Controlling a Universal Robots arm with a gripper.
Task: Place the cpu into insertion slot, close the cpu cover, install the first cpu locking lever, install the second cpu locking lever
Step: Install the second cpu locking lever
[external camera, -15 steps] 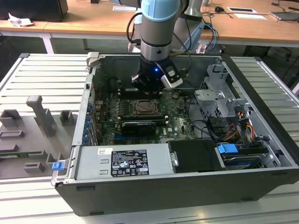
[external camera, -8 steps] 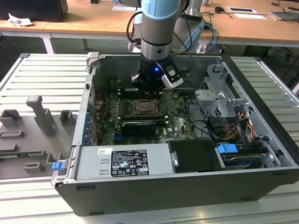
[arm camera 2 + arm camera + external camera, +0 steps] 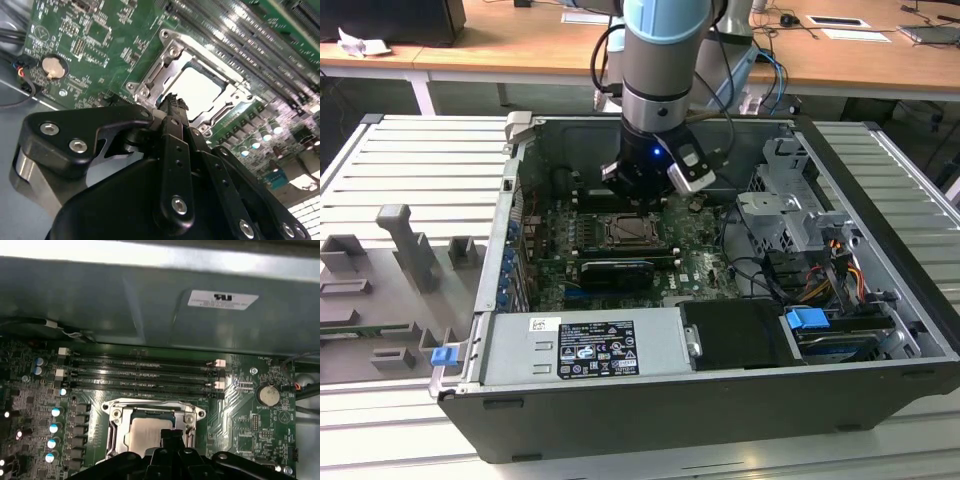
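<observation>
A ribbed grey table [image 3: 410,165] carries the open computer case [image 3: 720,400], which lies on its side across the middle. Toward the exterior view's left, grey fixture blocks [image 3: 410,250] stand on the table top beside the case, one taller than the rest, with flatter holders near them. A small blue clip [image 3: 443,355] sits just beside the case's corner. The ribbed surface also continues past the case at the exterior view's right.

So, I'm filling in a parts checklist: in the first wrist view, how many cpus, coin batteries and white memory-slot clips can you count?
cpu: 1
coin battery: 1
white memory-slot clips: 4
Total: 6
</observation>
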